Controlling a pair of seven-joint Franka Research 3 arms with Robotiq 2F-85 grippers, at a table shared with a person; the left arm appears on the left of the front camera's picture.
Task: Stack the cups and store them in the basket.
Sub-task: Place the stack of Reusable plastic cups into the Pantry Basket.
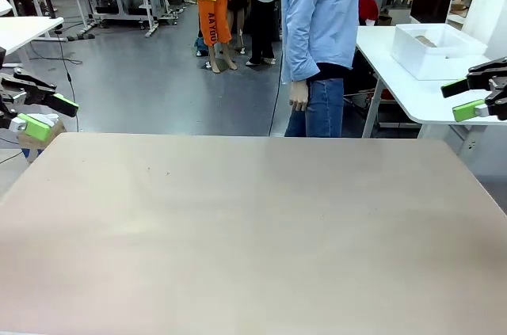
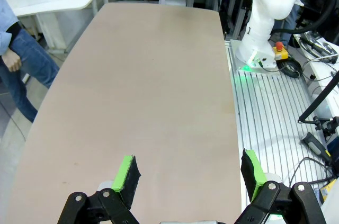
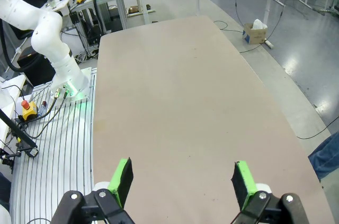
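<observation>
Left gripper (image 1: 46, 115) and right gripper (image 1: 467, 98) hang spread apart, holding nothing, at opposite table (image 1: 253, 232) edges. A person (image 1: 319, 42) stands beyond.

The broad beige table (image 1: 253, 232) is showing a smooth, matt top with a faint wood-like grain. The white rectangular plastic basket (image 1: 432, 51) is looking smooth and slightly glossy on a white side table (image 1: 396, 74). The person's light blue cloth shirt (image 1: 321, 10) is hanging soft over blue denim jeans (image 1: 325, 109). The grey floor (image 1: 158, 81) is gleaming, polished.
</observation>
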